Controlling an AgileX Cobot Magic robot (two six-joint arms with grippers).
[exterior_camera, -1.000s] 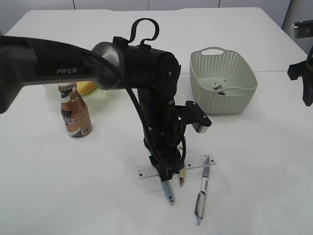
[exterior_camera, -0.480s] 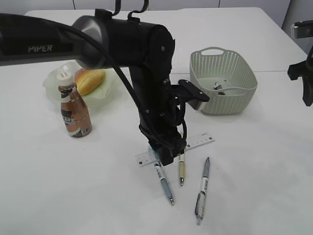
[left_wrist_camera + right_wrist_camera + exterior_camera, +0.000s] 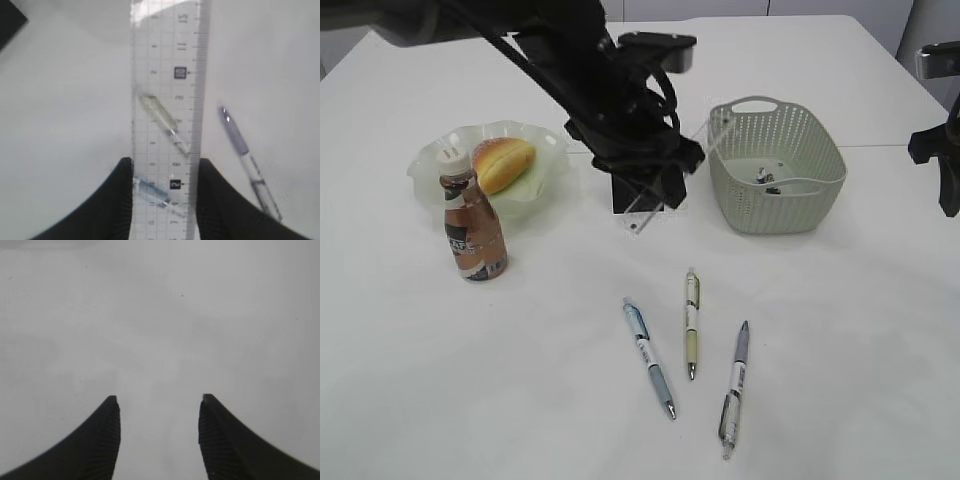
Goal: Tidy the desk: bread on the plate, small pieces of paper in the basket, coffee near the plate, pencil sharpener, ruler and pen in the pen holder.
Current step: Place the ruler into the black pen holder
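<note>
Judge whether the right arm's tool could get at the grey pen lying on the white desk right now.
Probably yes: the right tool is open and empty, and the grey pen lies apart from the other pens with nothing over it.

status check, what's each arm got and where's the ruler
Left end effector shut on ruler, raised by the pen holder. Right end effector open, empty. Three pens on desk.
</note>
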